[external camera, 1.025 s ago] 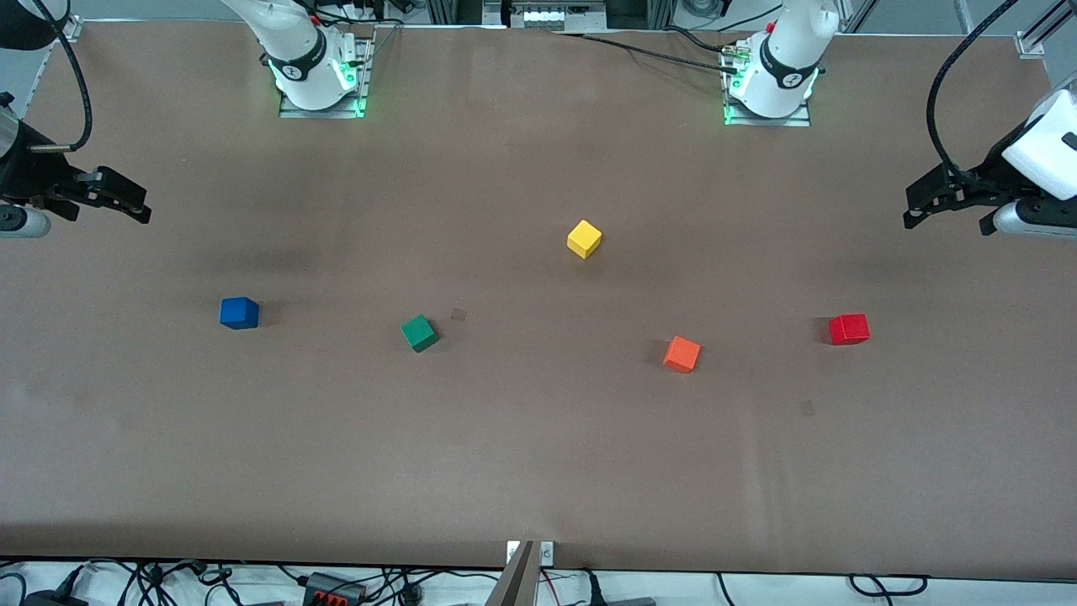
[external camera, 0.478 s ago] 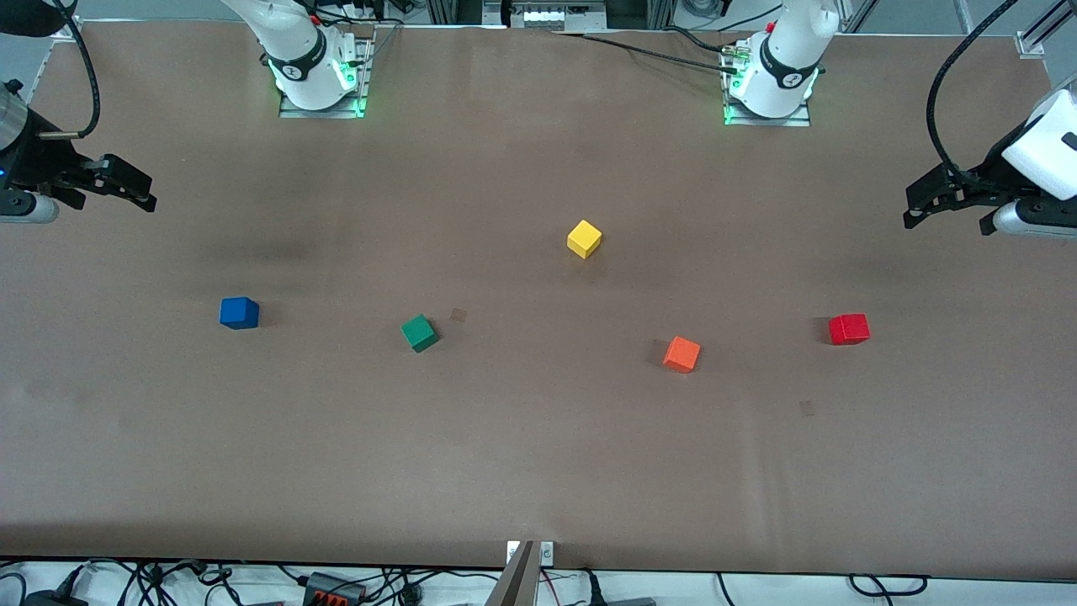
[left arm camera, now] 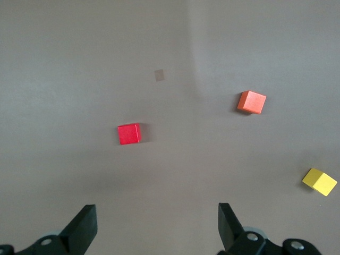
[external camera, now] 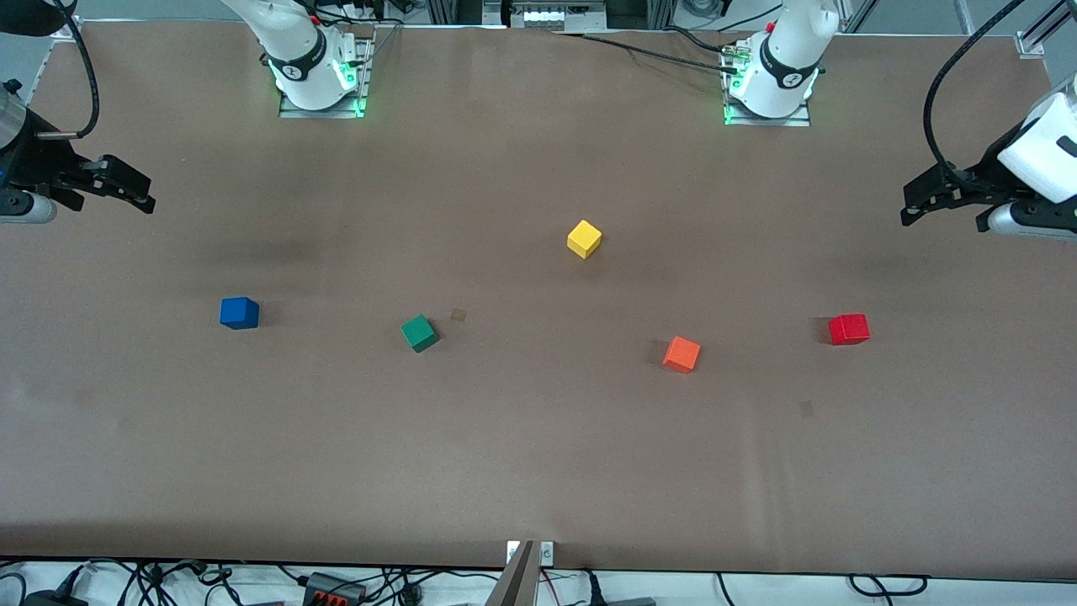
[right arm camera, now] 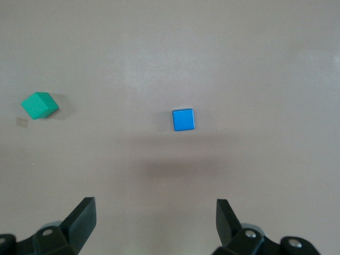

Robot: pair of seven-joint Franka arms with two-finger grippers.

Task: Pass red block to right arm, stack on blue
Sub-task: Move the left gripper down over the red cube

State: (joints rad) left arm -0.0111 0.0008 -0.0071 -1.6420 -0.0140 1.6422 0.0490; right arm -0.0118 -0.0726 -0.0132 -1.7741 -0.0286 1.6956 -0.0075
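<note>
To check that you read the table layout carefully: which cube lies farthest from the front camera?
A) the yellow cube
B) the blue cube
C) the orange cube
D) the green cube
A: the yellow cube sits higher in the front view than the blue cube, the green cube, the orange cube and the red block.

Both arms hang raised at their own ends of the table, the left gripper (external camera: 913,210) and right gripper (external camera: 143,200) each spread wide and empty.
</note>
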